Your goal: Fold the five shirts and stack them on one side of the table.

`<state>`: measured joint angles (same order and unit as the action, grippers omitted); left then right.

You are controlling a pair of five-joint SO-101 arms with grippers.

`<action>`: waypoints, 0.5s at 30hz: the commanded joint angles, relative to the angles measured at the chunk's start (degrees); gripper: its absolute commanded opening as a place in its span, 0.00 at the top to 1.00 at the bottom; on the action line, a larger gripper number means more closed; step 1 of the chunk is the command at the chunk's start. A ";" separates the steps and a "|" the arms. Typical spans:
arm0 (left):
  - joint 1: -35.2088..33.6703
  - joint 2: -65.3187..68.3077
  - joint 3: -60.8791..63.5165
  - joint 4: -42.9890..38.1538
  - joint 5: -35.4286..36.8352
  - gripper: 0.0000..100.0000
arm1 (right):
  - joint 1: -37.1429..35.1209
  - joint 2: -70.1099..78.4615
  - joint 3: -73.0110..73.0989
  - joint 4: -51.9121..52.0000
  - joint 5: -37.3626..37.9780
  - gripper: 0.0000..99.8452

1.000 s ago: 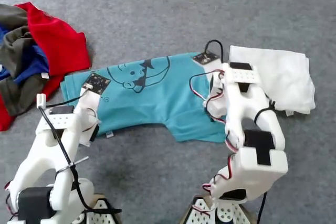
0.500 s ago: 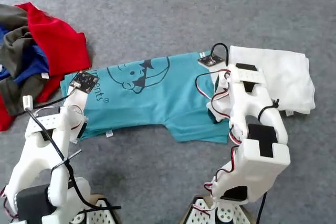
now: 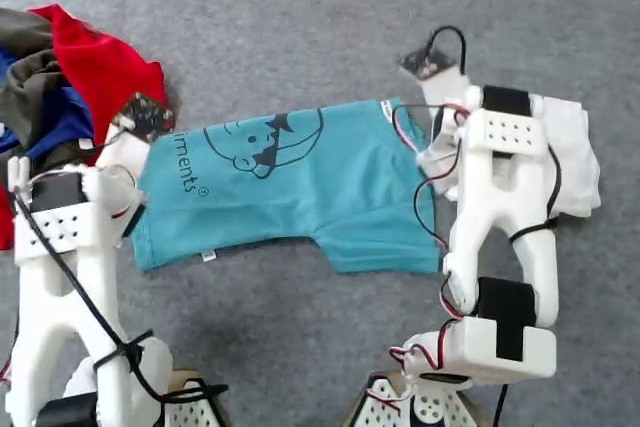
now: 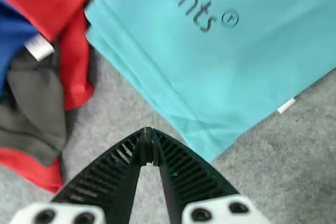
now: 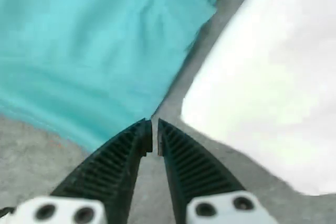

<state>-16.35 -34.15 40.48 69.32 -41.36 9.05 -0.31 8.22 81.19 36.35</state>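
Teal shirt: the teal shirt (image 3: 290, 187) lies flat mid-table, printed side up, on the grey table (image 3: 300, 27).
White shirt: the white shirt (image 3: 572, 147) lies folded just beside the teal one's right edge, a narrow strip of table between them.
Pile: the red shirt (image 3: 100, 77), blue shirt (image 3: 60, 122) and dark grey shirt (image 3: 30, 97) are heaped at the left, touching the teal shirt's corner.
Left gripper: the left gripper (image 4: 149, 148) has its tips pressed together and holds nothing, above bare table between the pile and the teal hem.
Right gripper: the right gripper (image 5: 154, 135) is all but closed and empty, over the gap between the teal and white shirts.
In the way: from above, the right arm (image 3: 500, 207) covers the teal shirt's right edge and part of the white shirt, and the left arm (image 3: 65, 247) hides part of the pile.
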 commanded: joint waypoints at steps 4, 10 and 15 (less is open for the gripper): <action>4.44 7.74 -2.42 -14.33 16.35 0.97 | -6.42 8.40 -15.08 -4.57 -3.78 0.96; 4.35 27.87 -7.60 -26.20 26.90 0.97 | -10.73 27.12 -31.87 -8.53 -8.18 0.96; 3.03 38.15 -14.37 -27.43 28.84 0.97 | -10.20 43.91 -47.96 -8.09 -9.93 0.96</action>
<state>-12.48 1.10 30.99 43.03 -13.58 -0.88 36.70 -29.23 73.54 27.30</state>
